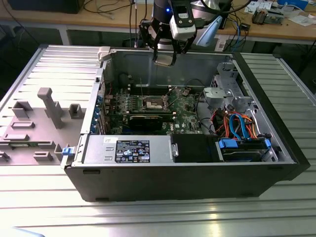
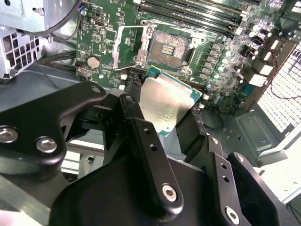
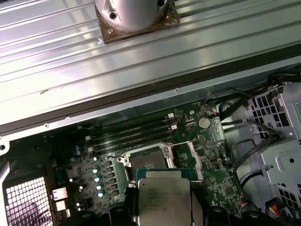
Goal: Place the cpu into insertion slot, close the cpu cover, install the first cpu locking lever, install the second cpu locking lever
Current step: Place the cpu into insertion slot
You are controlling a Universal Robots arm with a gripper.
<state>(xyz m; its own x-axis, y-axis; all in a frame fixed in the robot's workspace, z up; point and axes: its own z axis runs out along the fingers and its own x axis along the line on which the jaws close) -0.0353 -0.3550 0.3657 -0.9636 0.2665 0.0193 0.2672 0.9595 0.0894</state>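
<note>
Black gripper (image 2: 163,115) up close in the second wrist view, jaws part open on the cpu (image 2: 167,101), clear of the insertion slot (image 2: 167,49); the cpu cover (image 2: 130,44) is flipped open beside it. First wrist view: cpu (image 3: 163,200) near the bare insertion slot (image 3: 148,161). Exterior view: gripper (image 1: 164,58) high over the computer case (image 1: 187,180), cpu not seated.

In gripper (image 2: 164,117): cpu (image 2: 165,103), over case (image 1: 197,173); insertion slot (image 2: 168,49) below w/ cpu cover (image 2: 118,46) open beside.
</note>
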